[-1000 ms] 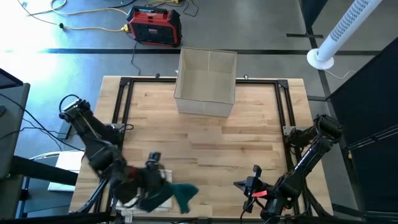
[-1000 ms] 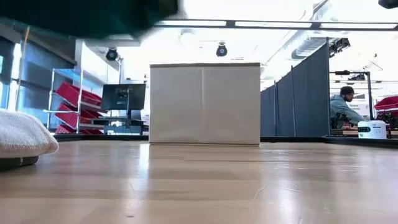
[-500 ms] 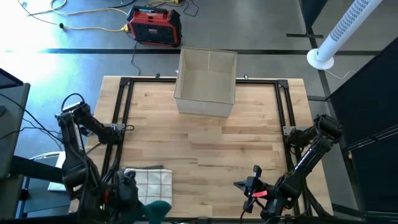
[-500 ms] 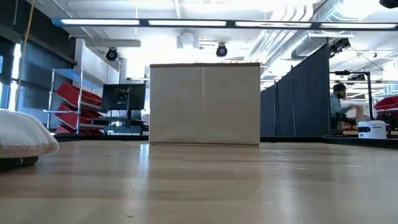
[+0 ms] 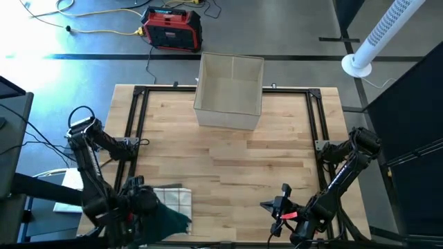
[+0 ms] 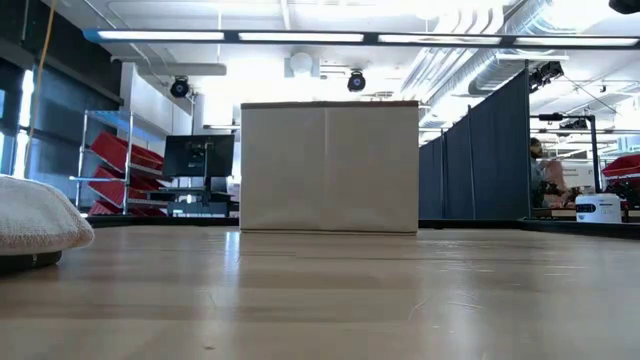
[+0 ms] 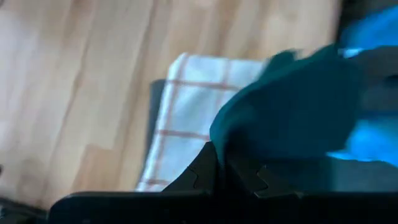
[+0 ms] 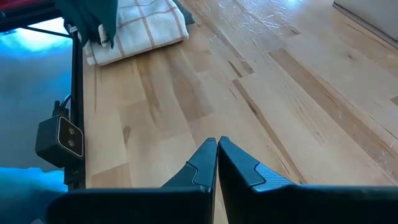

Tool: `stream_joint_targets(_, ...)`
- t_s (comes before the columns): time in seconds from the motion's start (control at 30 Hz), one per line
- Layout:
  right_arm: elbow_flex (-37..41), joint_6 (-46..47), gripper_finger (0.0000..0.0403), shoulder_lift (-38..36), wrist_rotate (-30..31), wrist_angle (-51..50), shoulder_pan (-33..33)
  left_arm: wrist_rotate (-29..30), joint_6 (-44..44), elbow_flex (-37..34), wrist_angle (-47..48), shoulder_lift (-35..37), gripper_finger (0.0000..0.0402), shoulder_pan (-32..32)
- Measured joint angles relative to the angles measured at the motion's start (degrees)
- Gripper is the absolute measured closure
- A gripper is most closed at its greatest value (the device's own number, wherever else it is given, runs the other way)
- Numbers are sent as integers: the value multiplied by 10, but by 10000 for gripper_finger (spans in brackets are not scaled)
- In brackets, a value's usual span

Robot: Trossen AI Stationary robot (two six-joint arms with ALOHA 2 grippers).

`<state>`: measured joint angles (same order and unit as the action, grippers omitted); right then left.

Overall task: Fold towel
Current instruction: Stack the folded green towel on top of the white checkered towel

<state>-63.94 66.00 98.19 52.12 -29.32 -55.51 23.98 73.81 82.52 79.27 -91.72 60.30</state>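
Gripping a dark teal cloth towel (image 5: 169, 220) between closed fingers, the left gripper (image 5: 142, 206) sits at the near-left corner of the pale wooden table (image 5: 277, 145), right over a folded white cloth with a thin red check pattern (image 5: 169, 198). In the left wrist view the teal towel (image 7: 292, 106) hangs bunched from the fingertips and covers part of the checked cloth (image 7: 186, 112) beneath it.

The right gripper (image 5: 282, 201) waits near the table's front edge, right of centre, fingers pressed together and holding nothing. Its wrist view shows the checked stack (image 8: 134, 28) well apart from it across bare wood.

A beige open-topped fabric box (image 5: 230, 91) stands at the far edge, clear of the work.

Assessment: the step in hand appears to be placing the teal towel on the checked stack, and folding has not begun. To do it well, the towel should be set down on the checked stack. It should be lowered so it drapes flat rather than in a heap. The right gripper would need to take an opposite corner to tension the cloth before any fold.
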Motion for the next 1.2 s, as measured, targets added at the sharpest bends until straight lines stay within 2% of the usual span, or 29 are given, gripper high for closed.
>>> stream_joint_targets(0.23,0,-14,403,0,-2,35,7,23,1,-117,-26,0,399,-45)
stream_joint_targets(0.37,0,-124,403,0,-31,139,35,11,16,-169,-70,1,399,-69)
stream_joint_targets(0.5,0,-238,403,0,-62,222,70,-34,15,-200,-121,1,387,-79)
stream_joint_targets(0.6,0,-286,403,0,-94,233,92,-28,12,-201,-121,1,363,-74)
stream_joint_targets(0.8,0,-290,403,0,-141,227,122,15,5,-187,-113,1,286,-76)
stream_joint_targets(1.03,0,-290,403,0,-159,240,143,70,12,-138,1,2,196,-83)
stream_joint_targets(1.1,0,-290,403,0,-162,251,150,65,20,-121,25,2,182,-82)
stream_joint_targets(1.2,0,-304,403,0,-169,285,165,40,22,-103,6,2,175,-66)
